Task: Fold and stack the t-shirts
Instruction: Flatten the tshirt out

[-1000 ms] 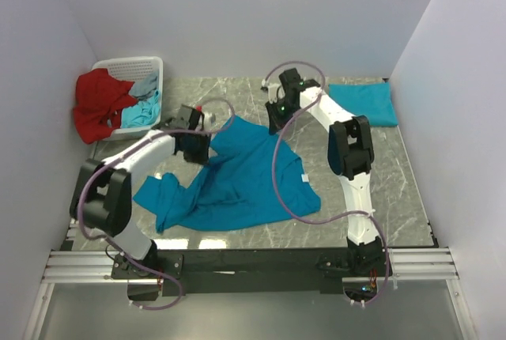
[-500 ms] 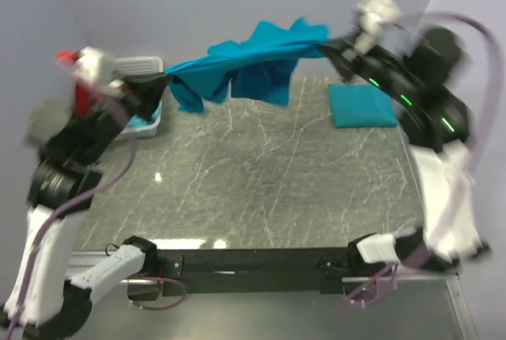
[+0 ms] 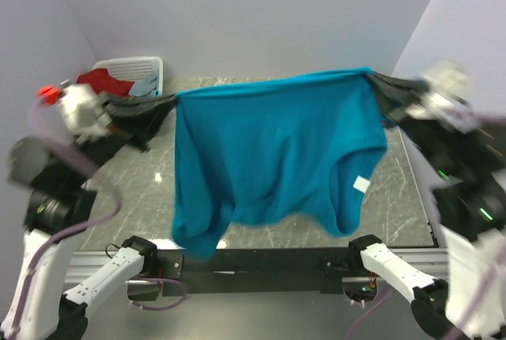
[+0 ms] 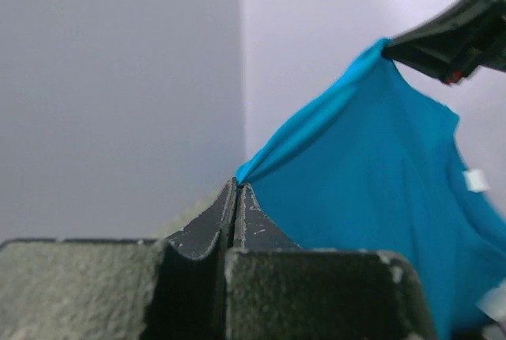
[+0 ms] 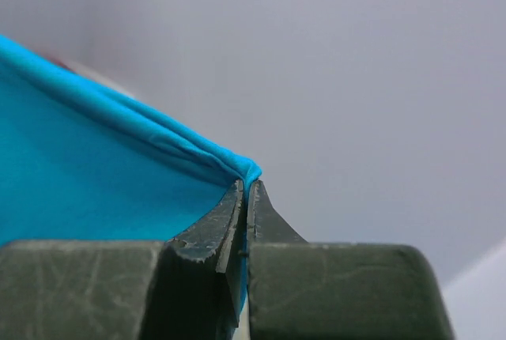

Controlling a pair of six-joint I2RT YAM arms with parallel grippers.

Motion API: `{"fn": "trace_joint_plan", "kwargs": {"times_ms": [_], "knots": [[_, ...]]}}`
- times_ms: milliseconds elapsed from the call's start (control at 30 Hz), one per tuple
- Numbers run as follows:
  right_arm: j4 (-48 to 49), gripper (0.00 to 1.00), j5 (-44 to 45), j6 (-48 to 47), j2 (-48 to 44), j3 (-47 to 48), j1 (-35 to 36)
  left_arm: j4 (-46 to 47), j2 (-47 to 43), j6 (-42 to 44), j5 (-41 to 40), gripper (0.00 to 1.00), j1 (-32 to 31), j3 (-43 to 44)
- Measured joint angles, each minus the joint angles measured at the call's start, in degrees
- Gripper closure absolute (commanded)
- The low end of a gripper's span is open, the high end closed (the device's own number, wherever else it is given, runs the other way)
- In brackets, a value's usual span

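A teal-blue t-shirt (image 3: 269,154) hangs in the air over the table, stretched wide between both grippers. My left gripper (image 3: 171,103) is shut on its left top corner; the left wrist view shows the cloth (image 4: 371,166) pinched at the gripper (image 4: 237,184). My right gripper (image 3: 376,81) is shut on the right top corner; the right wrist view shows the gripper (image 5: 247,186) clamping the cloth (image 5: 87,174). The shirt's lower edge hangs near the table's front edge, with a white label (image 3: 361,184) showing. The folded teal shirt seen earlier at the back right is hidden.
A white basket (image 3: 130,71) at the back left holds red cloth (image 3: 101,81) and a bit of light blue cloth (image 3: 147,85). The marble table (image 3: 126,190) is walled by plain panels on three sides. Both arms are raised high and blurred.
Both grippers lifted the shirt off the table and pulled apart. It went from a crumpled heap, to a bunched strip in the air, to a wide hanging sheet now.
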Motion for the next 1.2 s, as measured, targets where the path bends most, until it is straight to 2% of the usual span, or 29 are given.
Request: {"fn": "trace_joint_plan", "kwargs": {"times_ms": [133, 233, 267, 300, 333, 367, 400, 433, 500, 567, 667, 767, 800, 900, 933, 1067, 1200], "knots": [[4.79, 1.0, 2.45, 2.38, 7.45, -12.83, -7.06, 0.39, 8.15, 1.27, -8.41, 1.0, 0.37, -6.84], [7.85, 1.0, 1.49, 5.11, 18.36, -15.3, -11.98, 1.29, 23.32, -0.04, -10.14, 1.0, 2.56, -8.55], [9.07, 0.93, 1.31, 5.6, 23.12, -15.76, -12.96, 1.86, 27.82, -0.66, -10.34, 1.0, 3.21, -8.31], [9.55, 0.83, 1.2, 5.81, 27.39, -15.82, -13.46, 2.14, 36.2, -1.33, -10.05, 0.97, 4.24, -7.72], [9.6, 0.74, 1.18, 6.08, 32.65, -15.54, -13.57, 2.19, 41.83, -1.79, -9.99, 0.78, 4.94, -6.75], [8.48, 0.6, 1.2, 6.05, 37.53, -14.19, -13.44, 1.6, 48.96, -2.05, -9.92, 0.71, 5.75, -4.92], [7.3, 0.55, 1.64, 5.95, 43.15, -12.07, -13.14, -1.05, 55.58, -2.45, -10.27, 0.62, 6.47, -2.12], [5.86, 0.53, 1.97, 5.62, 48.39, -9.7, -12.83, -4.28, 63.28, -2.75, -10.71, 0.41, 7.41, 2.49], [3.13, 0.38, 2.84, 5.46, 55.54, -6.58, -12.52, -9.51, 73.16, -3.02, -13.09, 0.26, 8.63, 10.56], [1.7, 0.27, 3.72, 5.03, 57.96, -7.63, -12.52, -12.92, 76.81, -2.86, -15.41, 0.23, 9.6, 14.47], [-0.11, 0.26, 2.32, 1.68, 53.66, -13.73, -12.5, -15.96, 73.4, -1.92, -17.44, 0.22, 10.27, 15.17], [-5.03, 0.27, -4.79, -8.72, 45.94, -18.16, -12.48, -15.04, 62.62, 0.68, -16.22, 0.18, 9.62, 11.23], [-7.72, 0.27, -8.02, -15.32, 42.95, -19.39, -12.48, -13.27, 57.86, 1.62, -15.47, 0.16, 9.2, 8.26], [-16.11, 0.27, -16.35, -36.54, 35.56, -25.14, -12.48, -7.56, 40.54, 5.95, -12.13, 0.01, 7.06, -4.07], [-19.74, 0.27, -18.58, -43.93, 33.86, -27.89, -12.35, -5.29, 35.95, 7.28, -11.67, 0.01, 5.97, -8.5], [-28.13, 0.28, -21.0, -58.66, 35.65, -33.59, -10.64, 1.66, 25.14, 10.34, -10.86, 0.01, 2.25, -23.96], [-28.63, 0.3, -20.55, -63.43, 39.36, -34.49, -8.81, 2.1, 22.23, 14.25, -9.62, 0.03, 1.86, -34.88]]}}
